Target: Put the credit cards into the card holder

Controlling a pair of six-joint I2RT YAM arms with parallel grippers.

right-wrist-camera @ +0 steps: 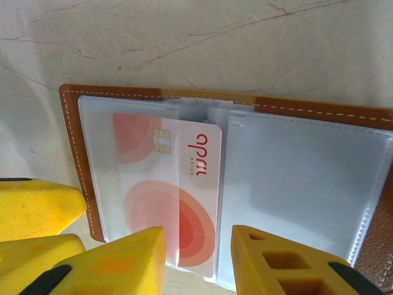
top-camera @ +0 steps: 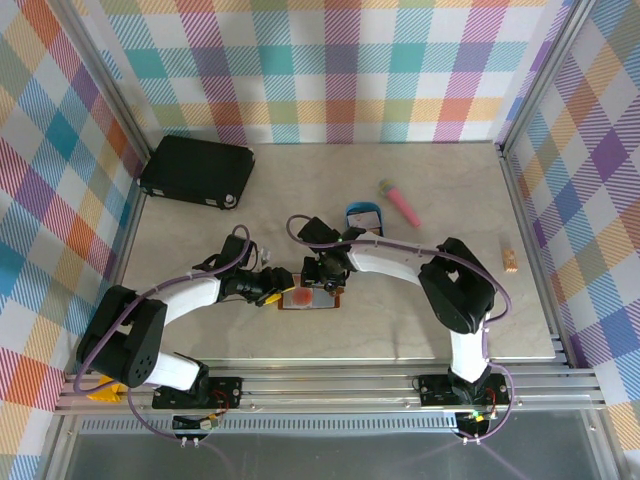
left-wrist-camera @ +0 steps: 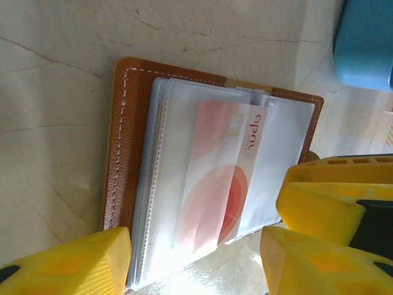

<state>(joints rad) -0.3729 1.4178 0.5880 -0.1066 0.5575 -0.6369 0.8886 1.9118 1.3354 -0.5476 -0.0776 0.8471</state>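
Viewing from the top external camera: card holder [top-camera: 312, 298] lies open on the counter [top-camera: 420, 320], left fingers [top-camera: 272, 297] and right fingers [top-camera: 323, 285] meeting over it, blue tray [top-camera: 363, 215] behind.

Left wrist: white credit card [left-wrist-camera: 227, 178] sits half inside a clear pocket [left-wrist-camera: 178, 153]; left fingers [left-wrist-camera: 73, 264] stand apart, flanking the holder.

Right wrist: card's chip [right-wrist-camera: 161, 141] is visible; right fingers [right-wrist-camera: 116, 258] stand apart, unclamped, astride the card's lower edge.

Bright, even light — glare across the card holder [left-wrist-camera: 120, 153]
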